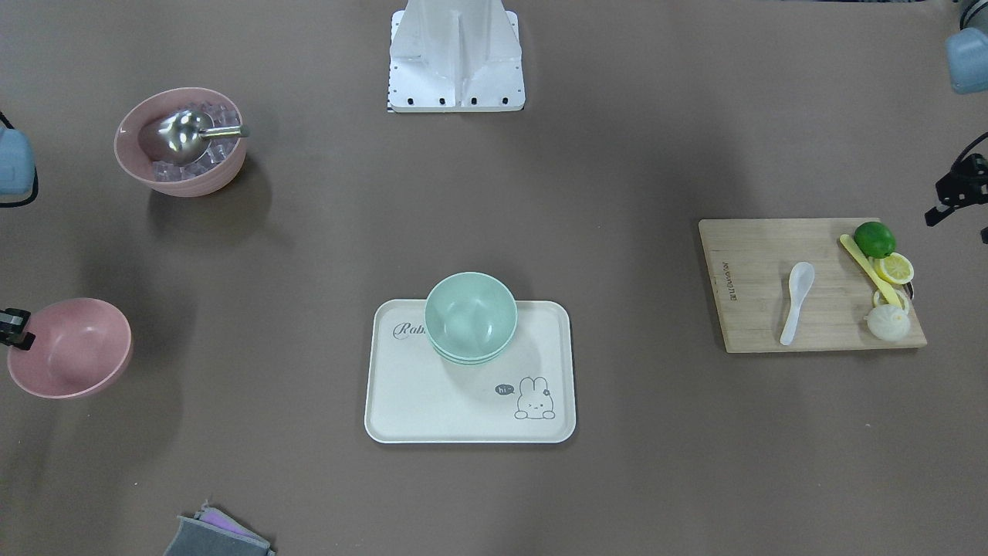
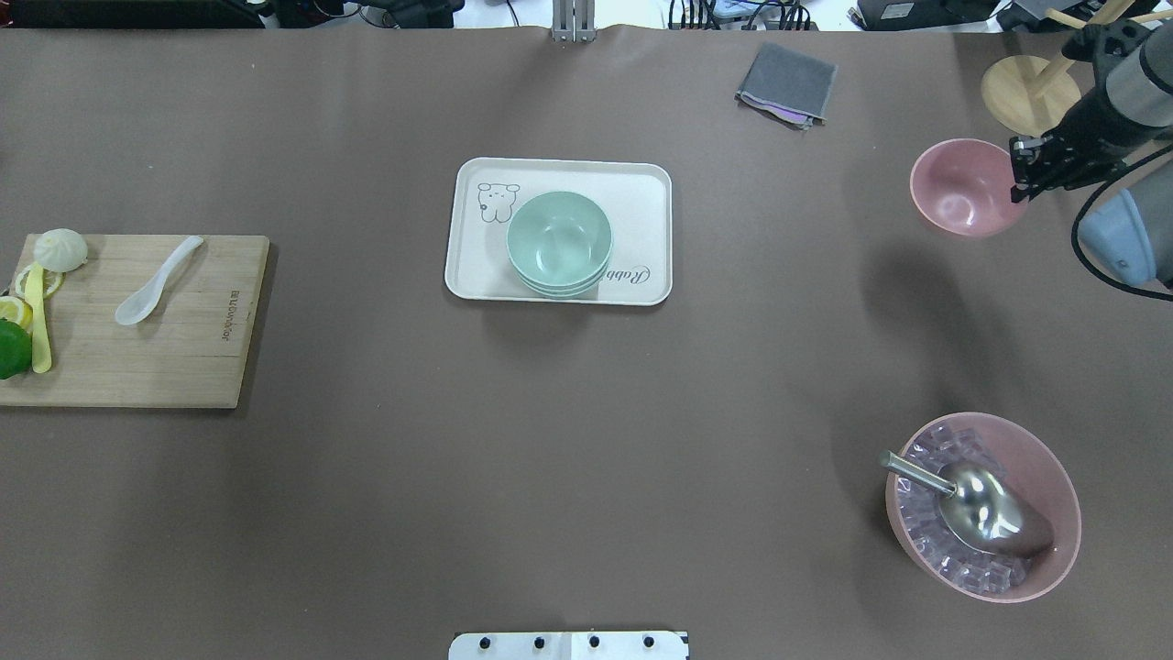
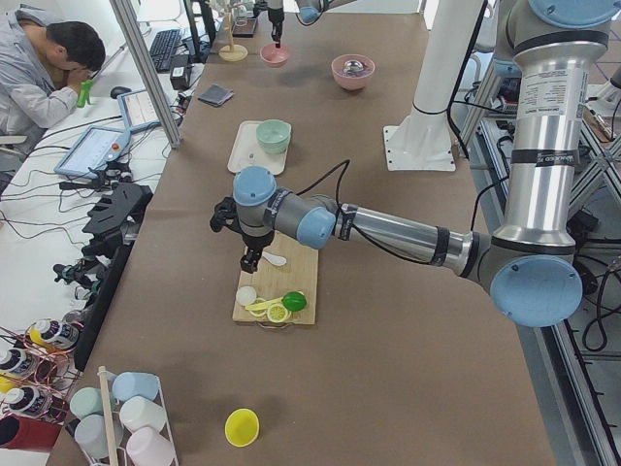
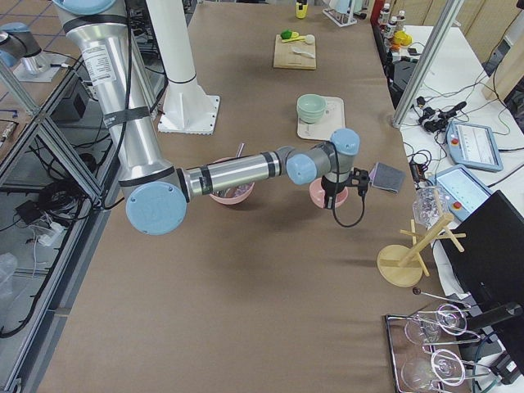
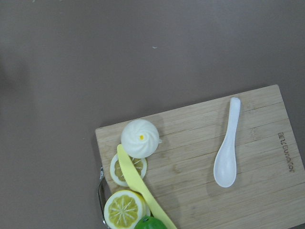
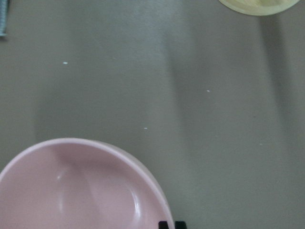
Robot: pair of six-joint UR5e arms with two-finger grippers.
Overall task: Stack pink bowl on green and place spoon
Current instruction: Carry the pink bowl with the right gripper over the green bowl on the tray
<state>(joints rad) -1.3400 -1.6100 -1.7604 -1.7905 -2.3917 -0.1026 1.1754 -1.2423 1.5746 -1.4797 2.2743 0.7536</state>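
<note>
An empty pink bowl (image 2: 962, 191) is held up above the table's far right, also seen in the front view (image 1: 73, 349). My right gripper (image 2: 1020, 176) is at its rim, shut on it; the right wrist view shows the rim (image 6: 143, 167) next to the fingertips. Stacked green bowls (image 2: 559, 240) stand on a white tray (image 2: 641, 192). A white spoon (image 2: 160, 280) lies on a wooden cutting board (image 2: 202, 357), also seen in the left wrist view (image 5: 226, 143). My left gripper (image 1: 955, 193) hovers above the board's outer end; its jaws are not clear.
A larger pink bowl (image 2: 1054, 477) with ice cubes and a metal scoop (image 2: 971, 509) stands near right. A lime (image 1: 874, 239), lemon slices, a yellow knife (image 1: 868, 270) and a bun (image 1: 888, 322) lie on the board. A grey cloth (image 2: 786, 84) and wooden stand (image 2: 1031, 92) are far right.
</note>
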